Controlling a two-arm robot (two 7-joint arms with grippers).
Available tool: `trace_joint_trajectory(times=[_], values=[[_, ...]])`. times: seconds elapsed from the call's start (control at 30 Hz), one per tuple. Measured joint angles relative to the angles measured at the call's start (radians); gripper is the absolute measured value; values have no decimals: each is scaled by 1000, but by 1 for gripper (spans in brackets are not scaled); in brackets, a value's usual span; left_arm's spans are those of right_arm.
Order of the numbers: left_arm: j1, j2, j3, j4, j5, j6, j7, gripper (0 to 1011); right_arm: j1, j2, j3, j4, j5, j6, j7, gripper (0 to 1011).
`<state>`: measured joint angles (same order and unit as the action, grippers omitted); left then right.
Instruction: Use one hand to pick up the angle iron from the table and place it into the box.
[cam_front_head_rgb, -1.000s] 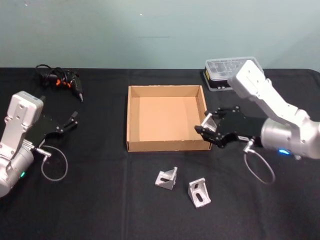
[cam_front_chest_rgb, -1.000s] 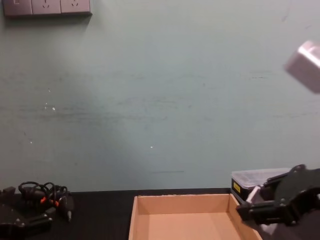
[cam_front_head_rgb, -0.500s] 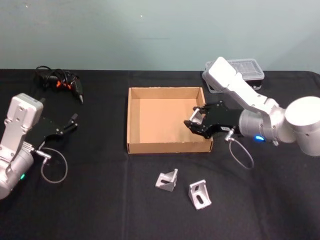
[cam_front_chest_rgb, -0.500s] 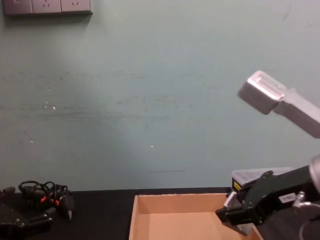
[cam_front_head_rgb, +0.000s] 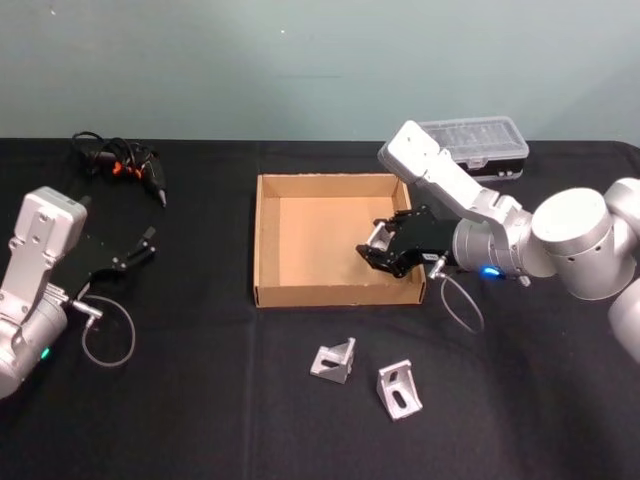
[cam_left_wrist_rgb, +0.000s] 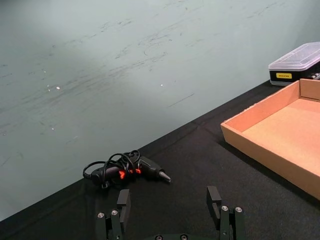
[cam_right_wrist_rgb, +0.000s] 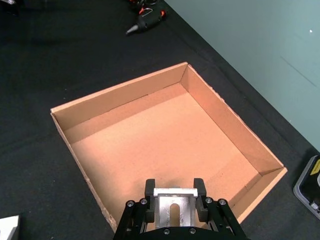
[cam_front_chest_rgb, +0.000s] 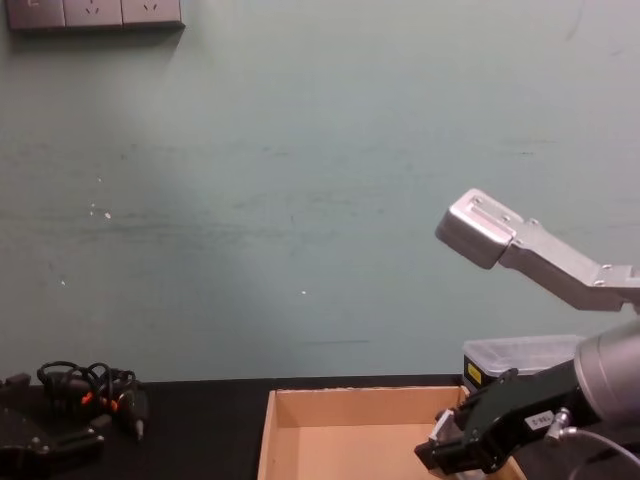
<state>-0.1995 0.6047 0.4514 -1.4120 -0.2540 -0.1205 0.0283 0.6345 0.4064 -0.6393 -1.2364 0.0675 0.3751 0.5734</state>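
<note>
Right hand (cam_front_head_rgb: 374, 246) holds angle iron (cam_right_wrist_rgb: 174, 211) over box (cam_front_head_rgb: 262, 240); two spares (cam_front_head_rgb: 334, 358) nearby.

A pale grey-green painted wall (cam_front_chest_rgb: 300, 200) stands flat and plain behind the scene. Its surface carries faint horizontal scuffs, thin scratches and a few small white specks (cam_front_chest_rgb: 304, 293). High at the left of the chest view, a row of grey wall sockets (cam_front_chest_rgb: 95, 13) is cut by the top edge. The flat black matte tabletop (cam_front_head_rgb: 200, 400) runs from side to side and meets the wall in a straight line at its far edge. The light is soft and even, and the left wrist view shows the wall slightly brighter in one broad patch.
</note>
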Motion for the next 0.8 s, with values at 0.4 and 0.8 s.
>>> trace_joint_trajectory(times=[0.4, 0.8], values=[[0, 0, 0, 0, 0, 0, 0, 1000, 1, -25, 13, 37, -28, -12, 0, 463], [0, 0, 0, 0, 0, 0, 0, 1000, -23, -25, 47, 26, -40, -21, -12, 797]])
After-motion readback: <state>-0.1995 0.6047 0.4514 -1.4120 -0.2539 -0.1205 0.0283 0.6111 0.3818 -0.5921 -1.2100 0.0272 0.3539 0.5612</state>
